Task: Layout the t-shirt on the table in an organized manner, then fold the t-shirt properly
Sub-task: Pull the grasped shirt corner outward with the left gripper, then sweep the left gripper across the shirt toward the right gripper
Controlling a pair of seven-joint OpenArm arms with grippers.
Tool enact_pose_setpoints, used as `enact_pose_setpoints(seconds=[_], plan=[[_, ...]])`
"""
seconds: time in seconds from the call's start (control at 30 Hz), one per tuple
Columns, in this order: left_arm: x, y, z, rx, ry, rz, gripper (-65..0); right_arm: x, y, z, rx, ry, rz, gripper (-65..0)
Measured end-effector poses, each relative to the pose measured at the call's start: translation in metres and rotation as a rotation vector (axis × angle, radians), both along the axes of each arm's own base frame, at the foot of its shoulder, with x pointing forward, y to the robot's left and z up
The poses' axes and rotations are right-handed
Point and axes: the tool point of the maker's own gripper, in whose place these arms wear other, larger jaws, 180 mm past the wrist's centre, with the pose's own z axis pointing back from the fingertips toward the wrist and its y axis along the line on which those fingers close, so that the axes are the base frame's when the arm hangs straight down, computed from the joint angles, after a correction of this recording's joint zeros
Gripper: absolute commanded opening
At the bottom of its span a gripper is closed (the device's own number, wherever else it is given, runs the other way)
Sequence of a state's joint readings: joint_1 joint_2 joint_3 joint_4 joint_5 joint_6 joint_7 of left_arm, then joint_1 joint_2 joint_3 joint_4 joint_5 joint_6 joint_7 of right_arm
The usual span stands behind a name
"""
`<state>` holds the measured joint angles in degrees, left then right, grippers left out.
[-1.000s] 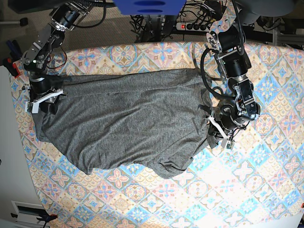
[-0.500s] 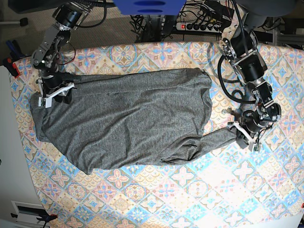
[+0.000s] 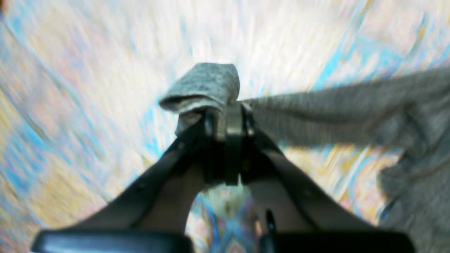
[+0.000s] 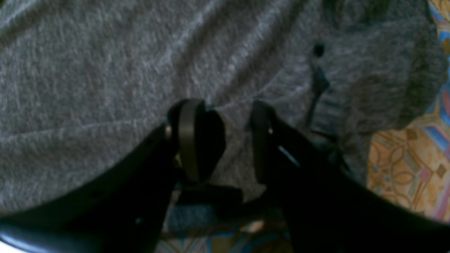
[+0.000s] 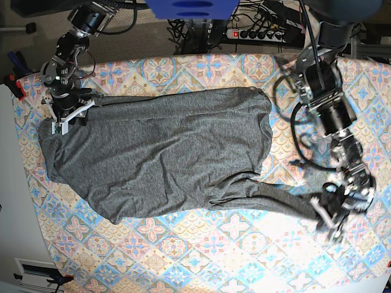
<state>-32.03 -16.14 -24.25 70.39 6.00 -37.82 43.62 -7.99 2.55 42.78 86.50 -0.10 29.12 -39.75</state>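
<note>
1. The t-shirt (image 5: 165, 155) lies spread over the middle and nine o'clock side of the counter (image 5: 201, 256), a large dark heather-grey mass with wrinkles running across it.
2. From its lower edge a long narrow strip of the same cloth stretches toward four o'clock in the base view, ending at the left gripper (image 5: 333, 213).
3. In the left wrist view the left gripper (image 3: 226, 116) has its jaws pressed together on a rolled end of the t-shirt (image 3: 207, 86), which pokes out above the tips toward twelve o'clock.
4. From that pinch the cloth runs taut toward three o'clock in the left wrist view, over the patterned counter (image 3: 88, 105), which is smeared with blur.
5. The left arm reaches down the three o'clock side of the base view, its gripper blurred near the counter's four o'clock edge.
6. The right gripper (image 5: 66, 112) sits at the shirt's ten o'clock corner in the base view, right at the cloth's edge.
7. In the right wrist view the right gripper (image 4: 225, 126) has its jaws spread part way, the tips held above the t-shirt (image 4: 105, 70); no fold of cloth shows clearly between them.
8. A patch of the counter (image 4: 404, 165) shows at four o'clock in that view, beside the shirt's edge.
9. Beyond the counter's twelve o'clock edge lie cables and a power strip (image 5: 259, 33).
</note>
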Motion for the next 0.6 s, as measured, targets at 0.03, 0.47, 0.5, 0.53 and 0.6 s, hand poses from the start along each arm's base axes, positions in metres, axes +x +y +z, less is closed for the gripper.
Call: enact_pose_setpoints(seconds=[0.03, 0.47, 0.5, 0.53, 0.6], plan=[[0.005, -0.017, 0.01, 0.009, -0.031, -0.037, -65.0, 0.0, 0.0, 0.001, -0.001, -0.001, 0.0, -44.1], [0.012, -0.248, 0.049, 0.054, -0.15, -0.515, -65.0, -0.002, 0.0, 0.0, -0.004, 0.008, 0.001, -44.1], [0.009, -0.264, 0.05, 0.048, -0.151, -0.545, -65.0, -0.004, 0.0, -0.001, -0.004, 0.006, 0.001, -44.1], [0.005, -0.283, 0.051, 0.042, -0.155, -0.585, -65.0, -0.006, 0.0, -0.001, -0.002, 0.005, 0.0, -44.1], [0.001, -0.315, 0.054, 0.043, -0.156, -0.648, -65.0, -0.008, 0.0, -0.002, 0.001, 0.007, -0.001, -44.1]])
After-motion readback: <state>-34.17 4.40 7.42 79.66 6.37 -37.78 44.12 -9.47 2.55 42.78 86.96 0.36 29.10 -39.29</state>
